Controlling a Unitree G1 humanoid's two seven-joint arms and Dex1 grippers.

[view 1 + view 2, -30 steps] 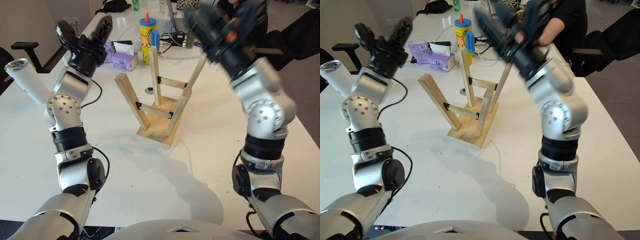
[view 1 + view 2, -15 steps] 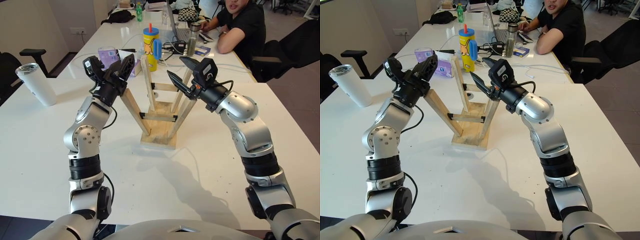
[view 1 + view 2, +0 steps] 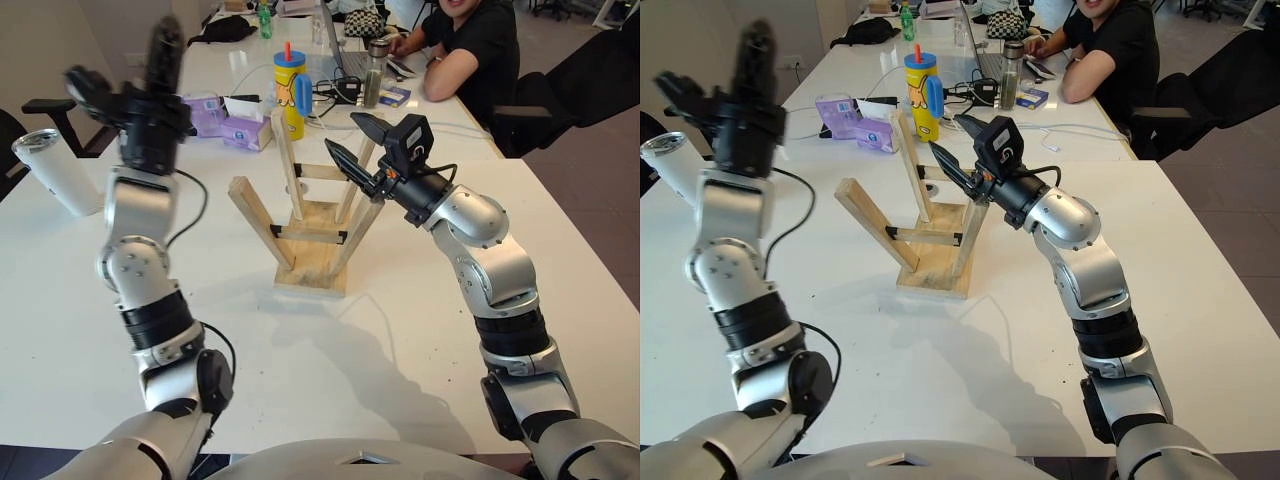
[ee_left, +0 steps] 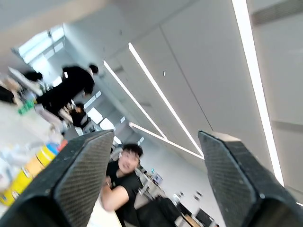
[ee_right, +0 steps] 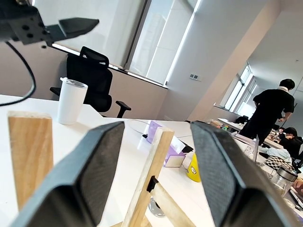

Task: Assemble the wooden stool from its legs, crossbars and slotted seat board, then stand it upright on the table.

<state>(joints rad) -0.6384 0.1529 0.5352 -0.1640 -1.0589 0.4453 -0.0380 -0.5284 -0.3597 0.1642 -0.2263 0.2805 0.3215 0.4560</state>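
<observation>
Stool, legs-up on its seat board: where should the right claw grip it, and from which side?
Probably the right-side leg, upper half above the crossbar, approached from the robot's right. The stool rests on its seat board with legs splayed upward, so that leg stands clear, and the open right claw faces it.

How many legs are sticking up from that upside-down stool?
4. A leaning leg on the left, a tall leg at the back, a rear leg on the right, and a front leg nearer the robot.
</observation>
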